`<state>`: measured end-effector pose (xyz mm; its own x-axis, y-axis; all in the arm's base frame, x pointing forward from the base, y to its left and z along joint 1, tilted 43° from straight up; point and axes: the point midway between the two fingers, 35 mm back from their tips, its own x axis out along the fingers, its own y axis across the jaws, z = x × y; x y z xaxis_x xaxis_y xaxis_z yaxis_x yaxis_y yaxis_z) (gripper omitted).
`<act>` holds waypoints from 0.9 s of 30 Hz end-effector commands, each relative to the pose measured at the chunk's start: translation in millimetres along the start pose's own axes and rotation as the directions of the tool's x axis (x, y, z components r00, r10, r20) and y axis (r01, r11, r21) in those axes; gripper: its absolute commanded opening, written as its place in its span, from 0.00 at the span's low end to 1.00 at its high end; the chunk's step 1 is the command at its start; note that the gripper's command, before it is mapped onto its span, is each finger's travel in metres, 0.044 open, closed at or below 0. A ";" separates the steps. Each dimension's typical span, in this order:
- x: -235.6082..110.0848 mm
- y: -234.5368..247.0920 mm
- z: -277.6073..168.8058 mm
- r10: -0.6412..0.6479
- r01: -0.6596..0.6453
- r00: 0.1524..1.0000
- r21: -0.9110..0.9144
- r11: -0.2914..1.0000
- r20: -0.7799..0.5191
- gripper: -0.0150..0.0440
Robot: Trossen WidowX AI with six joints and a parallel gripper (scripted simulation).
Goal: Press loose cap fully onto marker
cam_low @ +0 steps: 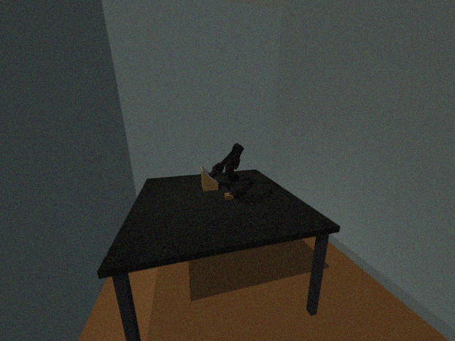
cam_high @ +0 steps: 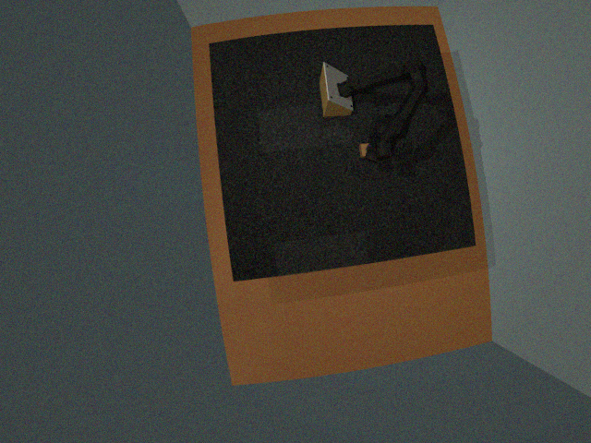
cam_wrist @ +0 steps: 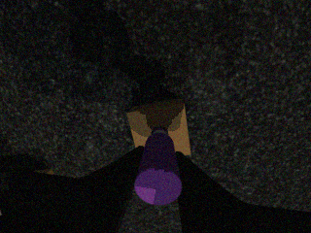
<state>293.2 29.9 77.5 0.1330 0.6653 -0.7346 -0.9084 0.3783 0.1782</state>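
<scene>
In the wrist view my gripper point(cam_wrist: 158, 153) is shut on the purple cap point(cam_wrist: 157, 182), which stands upright between the dark fingers. Straight below it is the small tan holder block point(cam_wrist: 181, 135) point(cam_high: 360, 150) point(cam_low: 229, 196) on the black table point(cam_high: 333, 214) point(cam_low: 205, 227). The cap's lower end lines up with the middle of the block's top. The cap hides the marker, so I cannot tell how far the cap sits on it. In the top and exterior views the arm bends down with the gripper point(cam_high: 377, 152) right beside and over the block.
A larger tan wedge with a grey face point(cam_high: 333, 92) point(cam_low: 208, 181) stands on the table just behind the holder block, close to the arm's links. The table stands on an orange floor point(cam_high: 357, 324) near grey walls.
</scene>
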 end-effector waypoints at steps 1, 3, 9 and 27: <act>0.0 0.0 0.0 0.000 0.000 1.000 0.000 1.000 0.000 0.30; 0.0 0.0 0.0 0.000 0.000 1.000 0.000 1.000 0.000 0.39; 0.0 0.0 0.0 0.000 0.000 1.000 0.000 1.000 0.000 0.65; -74.7 -0.3 -0.7 0.000 0.000 1.000 0.001 1.000 -0.003 1.00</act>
<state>288.4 -0.7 109.6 0.1268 0.6654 -0.7357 -0.9072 0.3778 0.1853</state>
